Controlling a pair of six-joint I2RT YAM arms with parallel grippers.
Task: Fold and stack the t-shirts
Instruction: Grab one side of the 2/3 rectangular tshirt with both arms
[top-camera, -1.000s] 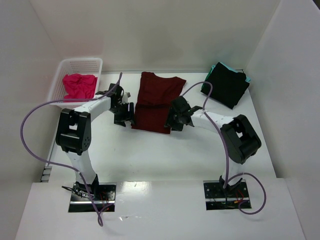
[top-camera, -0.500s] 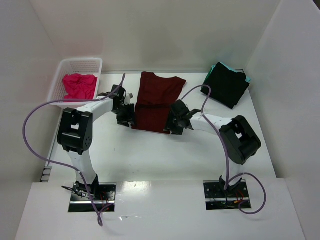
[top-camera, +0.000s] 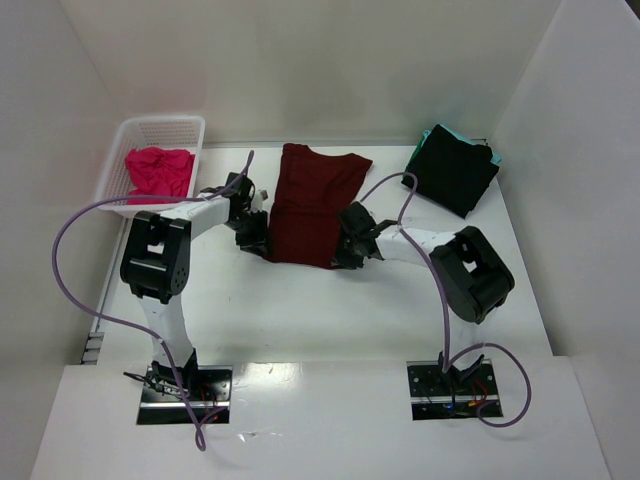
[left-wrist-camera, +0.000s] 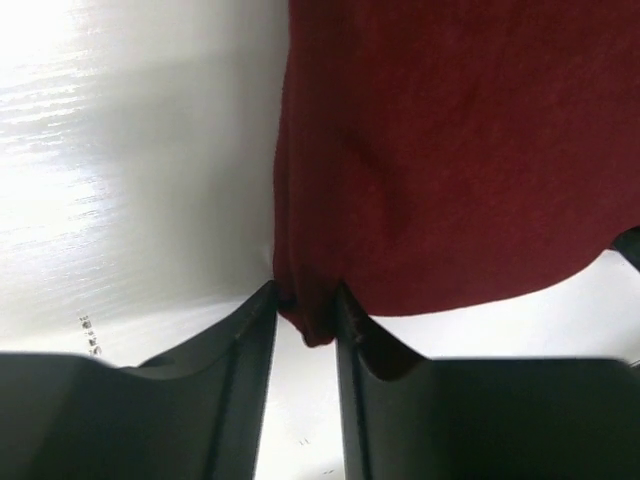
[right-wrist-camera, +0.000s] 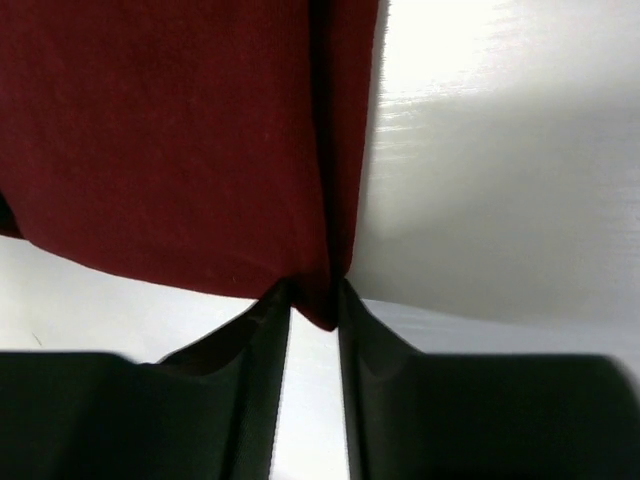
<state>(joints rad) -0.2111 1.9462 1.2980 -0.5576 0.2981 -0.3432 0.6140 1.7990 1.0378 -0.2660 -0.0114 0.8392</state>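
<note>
A dark maroon t-shirt lies folded lengthwise in the middle of the table. My left gripper has its jaws shut on the shirt's near left corner. At the near right corner, my right gripper is shut on the cloth in the same way. A bright pink t-shirt lies crumpled in the white basket at the back left. At the back right a folded black t-shirt rests on a teal one, of which only edges show.
White walls close in the table on the left, back and right. Purple cables loop from both arms over the table. Both arm bases sit at the near edge.
Both grippers moved in to the maroon shirt's near corners and closed on them. The shirts and basket have not shifted.
</note>
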